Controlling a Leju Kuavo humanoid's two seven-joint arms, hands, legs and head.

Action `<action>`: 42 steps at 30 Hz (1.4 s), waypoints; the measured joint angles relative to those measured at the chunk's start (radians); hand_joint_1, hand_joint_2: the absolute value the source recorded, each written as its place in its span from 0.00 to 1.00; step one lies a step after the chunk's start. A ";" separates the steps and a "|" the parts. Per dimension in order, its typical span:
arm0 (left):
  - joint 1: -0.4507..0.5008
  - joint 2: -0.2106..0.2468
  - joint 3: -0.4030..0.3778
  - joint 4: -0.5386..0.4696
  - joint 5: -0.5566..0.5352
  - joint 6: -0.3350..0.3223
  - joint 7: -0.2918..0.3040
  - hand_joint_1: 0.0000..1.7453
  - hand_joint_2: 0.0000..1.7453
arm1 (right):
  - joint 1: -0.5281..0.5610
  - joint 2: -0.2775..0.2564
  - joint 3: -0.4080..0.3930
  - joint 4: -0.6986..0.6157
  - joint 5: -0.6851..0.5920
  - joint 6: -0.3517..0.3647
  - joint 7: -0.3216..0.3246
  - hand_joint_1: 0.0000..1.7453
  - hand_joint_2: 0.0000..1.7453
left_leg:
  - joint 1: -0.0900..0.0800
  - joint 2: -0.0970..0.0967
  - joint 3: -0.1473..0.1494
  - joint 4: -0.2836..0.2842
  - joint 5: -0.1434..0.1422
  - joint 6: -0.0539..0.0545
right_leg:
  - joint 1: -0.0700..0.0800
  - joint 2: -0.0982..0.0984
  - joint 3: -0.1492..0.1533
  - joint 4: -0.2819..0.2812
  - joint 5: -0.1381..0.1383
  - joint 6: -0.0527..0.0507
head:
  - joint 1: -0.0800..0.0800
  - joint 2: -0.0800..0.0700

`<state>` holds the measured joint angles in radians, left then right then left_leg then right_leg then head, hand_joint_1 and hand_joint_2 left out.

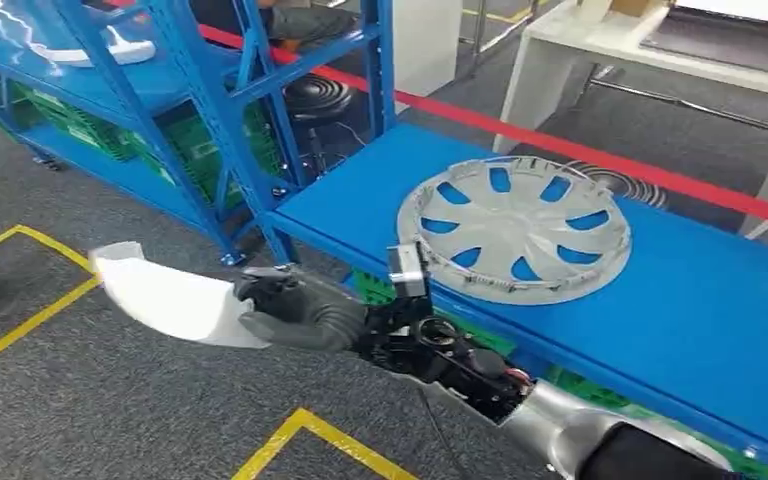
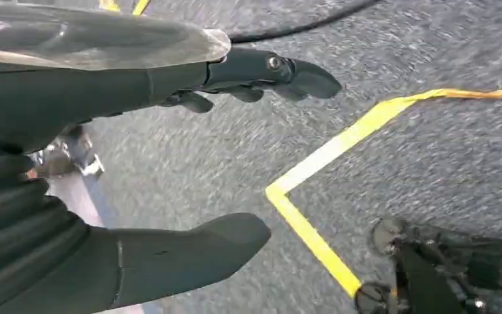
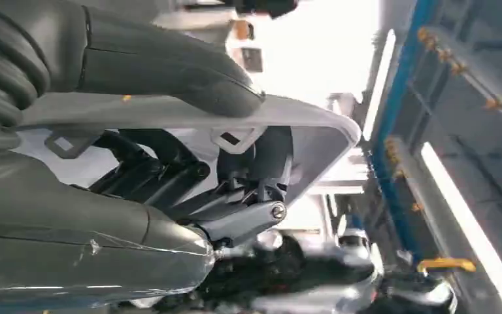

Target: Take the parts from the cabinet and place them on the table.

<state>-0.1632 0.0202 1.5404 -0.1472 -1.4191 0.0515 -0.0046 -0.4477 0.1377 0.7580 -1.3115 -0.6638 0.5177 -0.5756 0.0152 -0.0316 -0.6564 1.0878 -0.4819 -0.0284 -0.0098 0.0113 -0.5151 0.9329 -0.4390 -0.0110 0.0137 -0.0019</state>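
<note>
My right hand (image 1: 300, 310) grips a white curved plastic part (image 1: 165, 295) by one end and holds it out over the grey carpet, left of the blue surface (image 1: 700, 300). In the right wrist view the thumb (image 3: 170, 65) lies on top of the white part (image 3: 314, 124) and the darker fingers (image 3: 242, 216) curl beneath it. A silver hubcap (image 1: 515, 228) lies flat on the blue surface. Another white part (image 1: 110, 50) rests on a shelf of the blue rack (image 1: 210, 110) at the back left. My left hand (image 2: 72, 98) hangs above the floor, fingers apart, holding nothing.
Green crates (image 1: 90, 125) sit low in the blue rack. A red barrier tape (image 1: 560, 140) runs behind the blue surface, with a white table (image 1: 580, 45) beyond it. Yellow lines (image 1: 20, 320) mark the carpet. A black cable (image 2: 301, 26) lies on the floor.
</note>
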 joint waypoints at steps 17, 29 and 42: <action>-0.009 0.034 0.000 0.000 0.023 0.026 0.015 0.00 1.00 | 0.015 -0.001 -0.004 -0.003 0.032 -0.019 -0.008 1.00 1.00 | -0.004 0.010 0.078 -0.147 0.074 0.047 | 0.001 -0.016 -0.122 0.313 -0.186 0.053 | 0.024 0.000; -0.003 0.042 0.000 0.002 0.046 0.039 0.026 0.00 1.00 | 0.016 0.003 -0.005 -0.018 0.034 -0.019 -0.010 1.00 1.00 | -0.004 -0.029 0.062 -0.116 0.056 0.014 | 0.000 0.022 0.004 -0.010 0.002 0.005 | 0.017 0.000; -0.005 0.026 0.000 0.006 0.037 0.035 0.026 0.00 1.00 | 0.023 0.002 -0.015 -0.018 0.039 -0.017 0.008 1.00 1.00 | -0.002 0.074 0.067 -0.131 0.065 0.017 | 0.009 -0.119 0.016 0.007 -0.034 0.038 | 0.007 0.000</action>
<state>-0.1682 0.0458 1.5408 -0.1408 -1.3821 0.0870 0.0210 -0.4244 0.1400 0.7431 -1.3294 -0.6252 0.5005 -0.5680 0.0129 0.0419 -0.5894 0.9565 -0.4173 -0.0115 -0.0008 -0.1074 -0.4991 0.9399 -0.4726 0.0271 0.0202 -0.0019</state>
